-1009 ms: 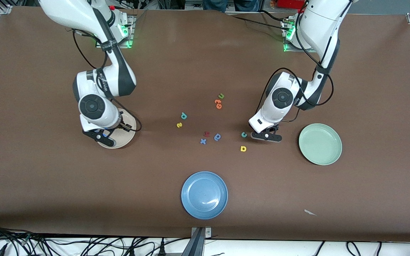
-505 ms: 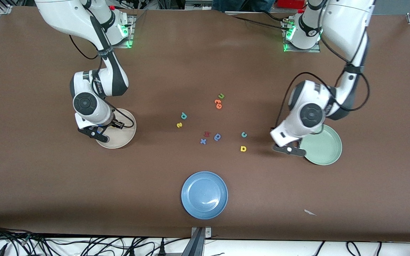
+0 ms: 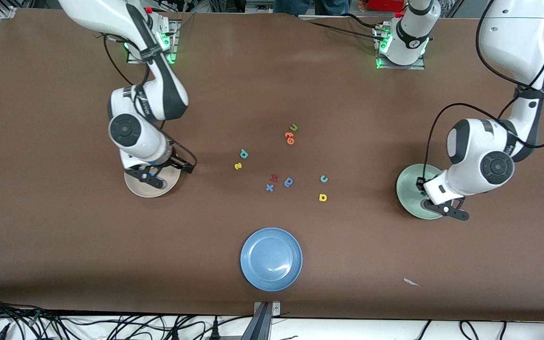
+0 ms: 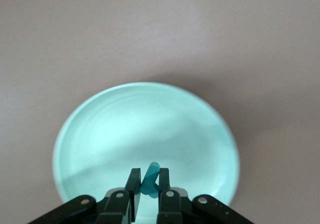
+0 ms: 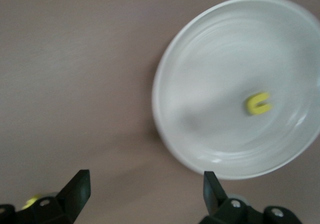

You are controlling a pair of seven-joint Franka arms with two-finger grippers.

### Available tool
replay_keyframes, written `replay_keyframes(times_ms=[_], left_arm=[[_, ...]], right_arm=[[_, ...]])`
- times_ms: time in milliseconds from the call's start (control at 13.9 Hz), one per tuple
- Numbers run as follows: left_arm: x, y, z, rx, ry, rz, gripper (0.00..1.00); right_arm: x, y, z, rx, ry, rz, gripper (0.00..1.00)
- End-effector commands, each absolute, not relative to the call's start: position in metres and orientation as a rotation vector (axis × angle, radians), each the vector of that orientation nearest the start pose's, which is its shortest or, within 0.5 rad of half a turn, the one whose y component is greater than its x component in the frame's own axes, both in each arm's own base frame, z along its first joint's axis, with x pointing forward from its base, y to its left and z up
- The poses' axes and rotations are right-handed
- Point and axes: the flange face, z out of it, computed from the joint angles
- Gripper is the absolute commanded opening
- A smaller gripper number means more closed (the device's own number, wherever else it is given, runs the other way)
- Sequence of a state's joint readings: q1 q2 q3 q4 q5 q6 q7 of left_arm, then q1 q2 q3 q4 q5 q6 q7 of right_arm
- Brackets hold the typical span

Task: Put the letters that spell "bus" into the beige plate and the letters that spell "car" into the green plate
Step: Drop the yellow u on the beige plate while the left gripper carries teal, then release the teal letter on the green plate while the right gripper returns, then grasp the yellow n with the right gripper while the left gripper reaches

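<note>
The left wrist view shows what the front view hides: the left gripper (image 4: 148,184), over the green plate (image 4: 100,134), has its fingers clamped on a small teal letter (image 4: 150,178), seen edge-on so its shape cannot be read. The right wrist view shows the right gripper (image 5: 145,194) with its fingers spread wide and holding nothing, and a yellow "u" (image 5: 258,103) lying inside the beige plate (image 5: 200,149); in the front view the arm covers that letter. In the front view the left gripper (image 3: 444,209) is over the green plate (image 3: 406,189) at the left arm's end of the table, and the right gripper (image 3: 147,177) is over the beige plate (image 3: 132,188) at the right arm's end. Between the plates lie a teal "b" (image 3: 244,153), a yellow "s" (image 3: 238,165), a teal "c" (image 3: 323,178) and a yellow "a" (image 3: 322,197); the blue plate (image 3: 271,259) lies nearest the front camera. No writing can be read. One second earlier the left gripper was low beside the teal "c"; it has since moved to the green plate, and the right gripper has opened.
</note>
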State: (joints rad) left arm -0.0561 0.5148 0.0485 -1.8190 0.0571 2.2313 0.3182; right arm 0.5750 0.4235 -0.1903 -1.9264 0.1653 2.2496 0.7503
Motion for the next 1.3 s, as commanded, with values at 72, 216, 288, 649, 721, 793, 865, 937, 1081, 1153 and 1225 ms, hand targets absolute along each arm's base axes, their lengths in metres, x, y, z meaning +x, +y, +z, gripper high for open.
replay_keyframes(times_ms=[72,216,288,649,721,793,865,937,1081,1153,1225], left_arm=[[0.638,-0.007,0.249,-2.975,0.696,0.184,1.0],[0.642,-0.017,0.256,-2.986,0.674,0.159,1.0],[0.645,-0.04,0.262,-3.009,0.628,0.134,1.0],[0.624,-0.176,0.256,-3.16,0.176,0.147,1.0],[0.616,-0.203,0.254,-3.159,0.136,0.152,1.0],[0.612,-0.23,0.256,-3.16,0.085,0.141,1.0],[0.606,-0.252,0.252,-3.158,0.013,0.145,1.0],[0.601,-0.266,0.245,-3.152,-0.041,0.158,1.0],[0.59,-0.291,0.232,-3.148,-0.099,0.159,1.0],[0.59,-0.304,0.233,-3.181,-0.116,0.079,1.0],[0.586,-0.313,0.226,-3.188,-0.13,0.067,1.0]], right_arm=[[0.577,0.321,0.251,-2.995,0.906,0.116,0.99],[0.58,0.355,0.236,-2.959,1.014,0.075,0.88],[0.579,0.364,0.224,-2.944,1.062,0.067,0.83],[0.558,0.402,0.196,-2.879,1.17,0.006,0.57],[0.555,0.402,0.194,-2.874,1.196,0.01,0.57],[0.551,0.402,0.191,-2.884,1.2,0.024,0.57],[0.546,0.399,0.187,-2.897,1.205,0.04,0.57],[0.543,0.393,0.184,-2.904,1.214,0.049,0.57],[0.539,0.392,0.183,-2.91,1.218,0.059,0.57],[0.537,0.389,0.18,-2.918,1.221,0.066,0.57],[0.535,0.389,0.179,-2.917,1.223,0.068,0.57]])
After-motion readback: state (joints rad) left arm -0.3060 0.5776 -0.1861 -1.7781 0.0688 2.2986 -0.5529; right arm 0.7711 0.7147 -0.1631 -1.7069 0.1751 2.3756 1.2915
